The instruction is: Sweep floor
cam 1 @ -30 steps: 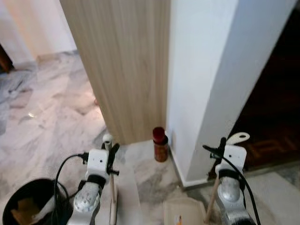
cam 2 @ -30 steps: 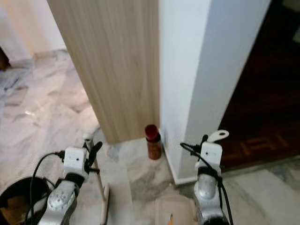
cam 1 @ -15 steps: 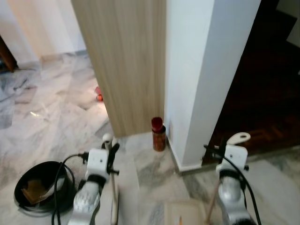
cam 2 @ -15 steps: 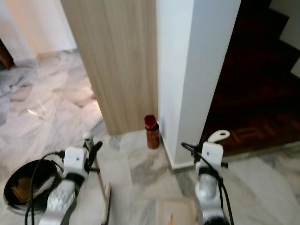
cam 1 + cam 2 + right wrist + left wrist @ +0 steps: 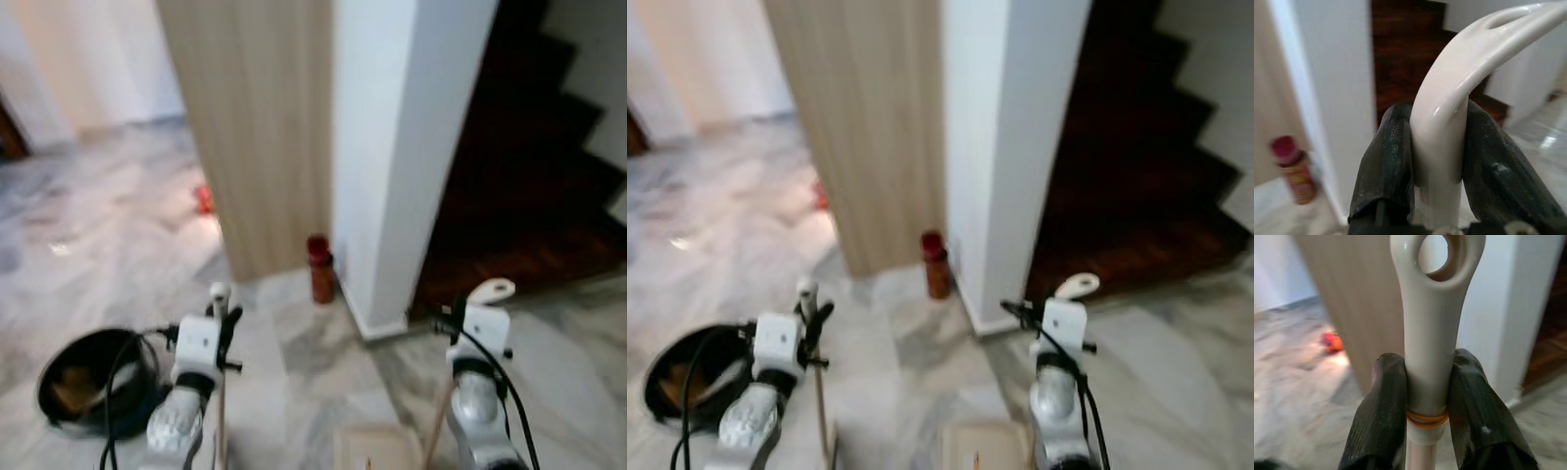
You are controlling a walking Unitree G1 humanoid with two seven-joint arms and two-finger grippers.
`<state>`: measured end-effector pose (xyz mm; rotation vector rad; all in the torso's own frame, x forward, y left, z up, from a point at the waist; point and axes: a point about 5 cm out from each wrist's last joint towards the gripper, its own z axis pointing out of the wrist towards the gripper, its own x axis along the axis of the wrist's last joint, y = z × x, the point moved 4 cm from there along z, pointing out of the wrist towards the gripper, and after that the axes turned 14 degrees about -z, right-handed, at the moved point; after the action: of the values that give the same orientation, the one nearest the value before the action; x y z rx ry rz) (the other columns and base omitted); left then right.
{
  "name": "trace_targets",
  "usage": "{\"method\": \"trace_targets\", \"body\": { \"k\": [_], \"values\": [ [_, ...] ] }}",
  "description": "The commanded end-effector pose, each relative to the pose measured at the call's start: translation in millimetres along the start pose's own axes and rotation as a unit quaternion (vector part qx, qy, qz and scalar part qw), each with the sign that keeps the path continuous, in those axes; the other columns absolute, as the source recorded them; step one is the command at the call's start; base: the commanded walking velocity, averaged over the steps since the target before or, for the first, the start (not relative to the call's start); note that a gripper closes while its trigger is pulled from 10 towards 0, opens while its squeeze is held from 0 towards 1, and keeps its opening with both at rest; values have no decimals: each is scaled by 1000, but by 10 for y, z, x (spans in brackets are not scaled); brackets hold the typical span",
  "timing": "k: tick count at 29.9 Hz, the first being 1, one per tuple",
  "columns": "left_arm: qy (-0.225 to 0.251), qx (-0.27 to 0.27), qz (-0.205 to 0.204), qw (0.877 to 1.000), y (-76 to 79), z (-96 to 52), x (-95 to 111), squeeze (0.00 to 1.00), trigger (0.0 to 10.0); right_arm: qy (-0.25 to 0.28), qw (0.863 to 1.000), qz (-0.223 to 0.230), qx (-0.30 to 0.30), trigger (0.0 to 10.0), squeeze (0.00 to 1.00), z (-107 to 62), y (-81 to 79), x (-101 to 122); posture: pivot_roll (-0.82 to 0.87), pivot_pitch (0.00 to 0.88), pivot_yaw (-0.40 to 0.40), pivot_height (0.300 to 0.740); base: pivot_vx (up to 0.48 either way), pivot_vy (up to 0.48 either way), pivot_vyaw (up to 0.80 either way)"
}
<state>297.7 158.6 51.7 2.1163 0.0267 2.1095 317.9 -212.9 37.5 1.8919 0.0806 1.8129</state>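
Two surfaces take up most of the scene ahead: a grey-veined marble floor (image 5: 108,255) and, rising from it, a light wood-grain panel (image 5: 260,117) set flush beside a white pillar (image 5: 402,147). Past the pillar, on the robot's right, dark wooden stairs (image 5: 534,147) climb away in shadow. Low on the robot's left a black bin (image 5: 93,382) sits on the floor, just beside the left arm, with something brownish inside that is too blurred to name. A pale flat dustpan (image 5: 985,448) lies at the lower edge between the two arms.

The left hand (image 5: 1425,396) is clamped on the cream broom handle (image 5: 1432,323), its two black fingers (image 5: 1383,421) pressed against either side just below the handle's hanging loop; an orange band rings the shaft there. The right hand (image 5: 1437,152) is clamped the same way on the curved white dustpan handle (image 5: 1464,83), held upright in front of the dark stairs.

At the base of the wood panel, near the pillar's corner, stands a small red-capped bottle (image 5: 319,269). Farther off, left of the panel, a small red object (image 5: 204,199) rests on the floor, too blurred to identify.
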Motion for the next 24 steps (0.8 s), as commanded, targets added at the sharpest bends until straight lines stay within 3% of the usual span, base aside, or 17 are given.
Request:
{"method": "trace_targets", "body": {
  "k": [1,15,20,24],
  "values": [
    [27,-8,11,1000,23,60,144,0,10000,17,1000,8,-3,10000,0,44,-11,106,106,3,40,740,0,0,-800],
    [22,-12,26,999,25,69,134,0,10000,15,1000,5,-1,10000,0,38,-30,106,107,6,40,740,0,0,-800],
    [24,-12,24,999,33,82,140,0,10000,17,1000,5,0,10000,0,49,-36,119,103,5,40,740,0,-466,-800],
    [22,-13,24,999,32,85,137,0,10000,17,1000,6,0,10000,0,52,-42,127,101,4,44,740,0,0,-800]
  ]
}}
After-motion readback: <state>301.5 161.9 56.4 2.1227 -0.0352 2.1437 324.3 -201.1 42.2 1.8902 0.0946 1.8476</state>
